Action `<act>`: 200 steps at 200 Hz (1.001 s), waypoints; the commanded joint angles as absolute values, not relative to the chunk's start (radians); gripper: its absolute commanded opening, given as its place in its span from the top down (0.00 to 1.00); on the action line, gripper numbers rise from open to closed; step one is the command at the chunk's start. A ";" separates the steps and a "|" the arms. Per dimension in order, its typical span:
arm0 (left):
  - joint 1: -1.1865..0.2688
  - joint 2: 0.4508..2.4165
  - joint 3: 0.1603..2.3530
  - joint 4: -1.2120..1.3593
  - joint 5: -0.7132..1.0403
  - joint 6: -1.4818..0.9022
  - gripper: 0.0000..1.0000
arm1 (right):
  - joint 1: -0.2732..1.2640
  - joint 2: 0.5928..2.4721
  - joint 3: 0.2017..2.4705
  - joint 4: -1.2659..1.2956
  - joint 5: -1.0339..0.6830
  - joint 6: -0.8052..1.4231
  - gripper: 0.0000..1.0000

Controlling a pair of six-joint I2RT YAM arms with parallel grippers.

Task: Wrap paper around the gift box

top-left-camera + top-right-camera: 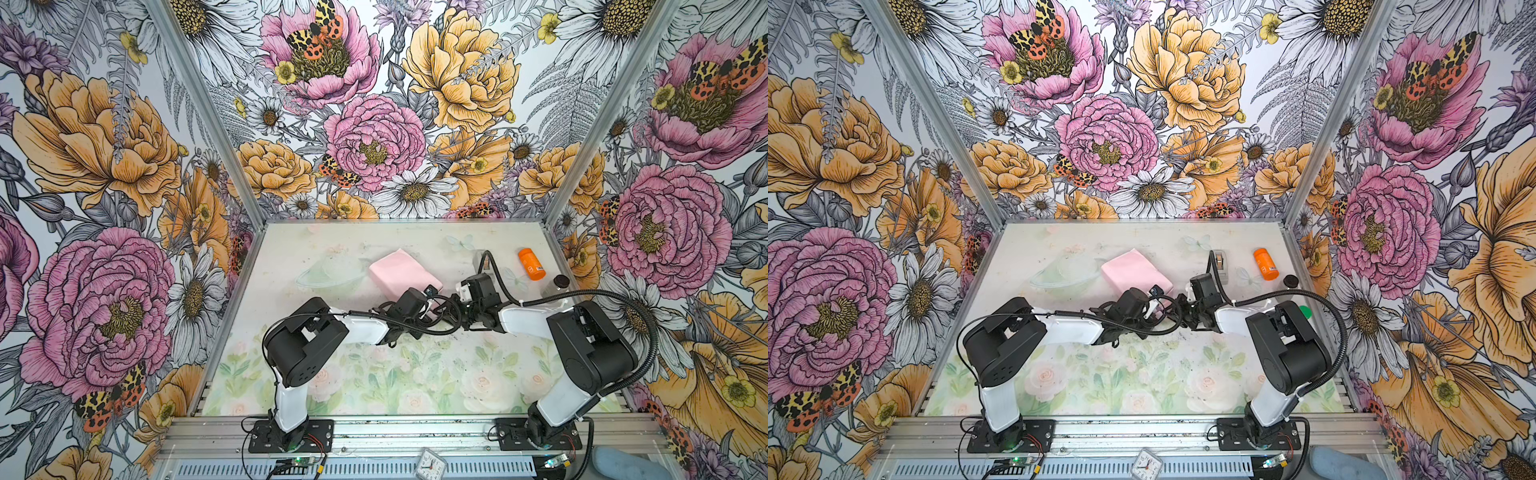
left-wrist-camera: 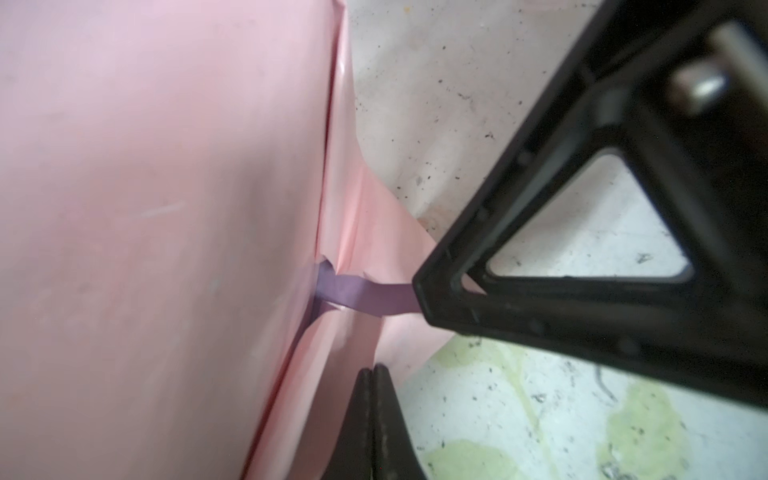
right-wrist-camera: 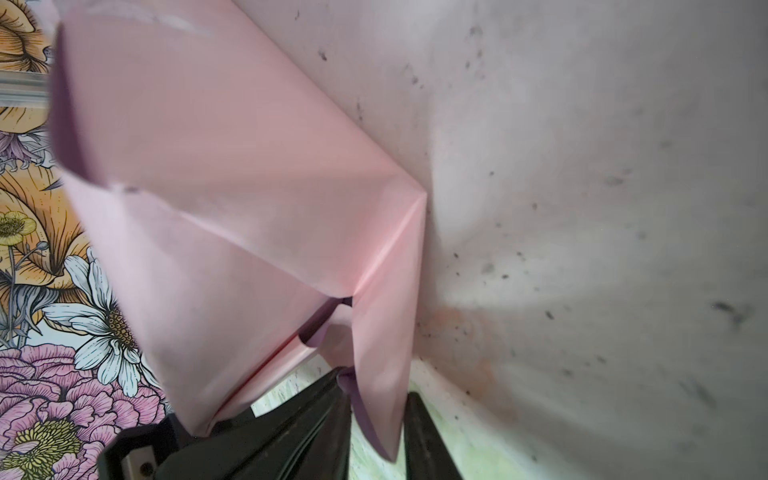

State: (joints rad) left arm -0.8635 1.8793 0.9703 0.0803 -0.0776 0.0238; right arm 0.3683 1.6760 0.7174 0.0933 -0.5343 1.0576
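The paper (image 1: 399,270) (image 1: 1133,270) lies mid-table folded into a boxy bundle, pale pink face outward; the gift box is hidden. Both grippers meet at the bundle's near right corner. My left gripper (image 2: 374,368) (image 1: 432,309) is shut, its fingertips pressed together against the pink paper (image 2: 166,208) at a fold, with nothing visible between them. My right gripper (image 3: 376,386) (image 1: 451,309) is open, and a loose pointed flap (image 3: 382,374) of the paper, lilac on its inner face, hangs between the fingers. In the left wrist view a right finger (image 2: 457,307) touches a lilac strip (image 2: 361,297).
A grey tape dispenser (image 1: 1219,262), an orange bottle (image 1: 532,264) and a black cap (image 1: 561,281) stand at the back right. A pale hat-like print on the table top lies left of the bundle. A small clock (image 1: 432,463) sits on the front rail. Floral walls enclose three sides.
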 commanded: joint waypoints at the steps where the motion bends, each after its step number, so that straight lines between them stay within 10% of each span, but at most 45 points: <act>1: -0.853 1.845 0.968 0.114 -0.052 0.006 1.00 | 0.373 1.698 0.729 0.135 -0.549 1.070 0.77; 84: -0.854 1.838 0.966 0.115 -0.052 0.003 1.00 | 0.374 1.708 0.723 0.148 -0.539 1.076 0.97; 160: -0.869 1.561 0.900 0.113 -0.104 0.098 0.27 | 0.383 1.647 0.734 0.122 -0.532 1.086 1.00; 200: -0.860 1.458 0.867 0.095 -0.086 0.350 0.08 | 0.394 1.641 0.756 0.110 -0.526 1.086 1.00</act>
State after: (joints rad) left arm -0.8661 1.4837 0.8967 0.1017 -0.0975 0.1627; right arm 0.3817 1.6718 0.7208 0.1139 -0.5434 1.0836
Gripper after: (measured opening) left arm 0.889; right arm 0.042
